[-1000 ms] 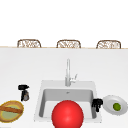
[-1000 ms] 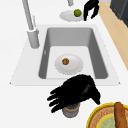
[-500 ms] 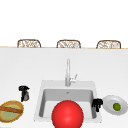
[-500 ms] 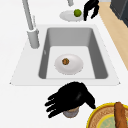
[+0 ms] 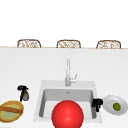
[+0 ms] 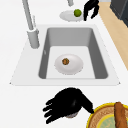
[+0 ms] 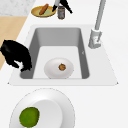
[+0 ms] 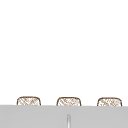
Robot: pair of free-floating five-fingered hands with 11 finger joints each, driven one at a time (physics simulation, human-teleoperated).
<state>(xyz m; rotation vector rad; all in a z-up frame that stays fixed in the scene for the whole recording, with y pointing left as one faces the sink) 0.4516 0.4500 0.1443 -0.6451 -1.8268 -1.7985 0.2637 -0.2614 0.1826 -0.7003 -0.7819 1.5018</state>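
My left hand [image 5: 22, 88] hovers right over a small brown can [image 5: 25, 96] on the counter left of the sink. Its fingers spread loosely down around the can's top, and I cannot see them closed on it. From the left side that hand [image 6: 68, 105] covers nearly all of the can [image 6: 71, 115]. From the right side the hand [image 7: 63, 3] straddles the can [image 7: 60, 12]. My right hand [image 5: 97, 103] hangs idle and relaxed at the sink's right rim, beside a white plate [image 5: 108, 103] with a green lime [image 5: 116, 107].
A yellow plate [image 5: 7, 104] carrying a brown sausage [image 5: 11, 109] lies next to the can. In the sink basin [image 6: 75, 35] sits a white plate [image 6: 75, 65] with a small brown item [image 6: 65, 61]. The faucet [image 5: 67, 72] stands behind. A red ball [image 5: 67, 115] shows at the sink's front.
The left hand has sunk a little closer onto the can. The right hand and the plates have not moved.
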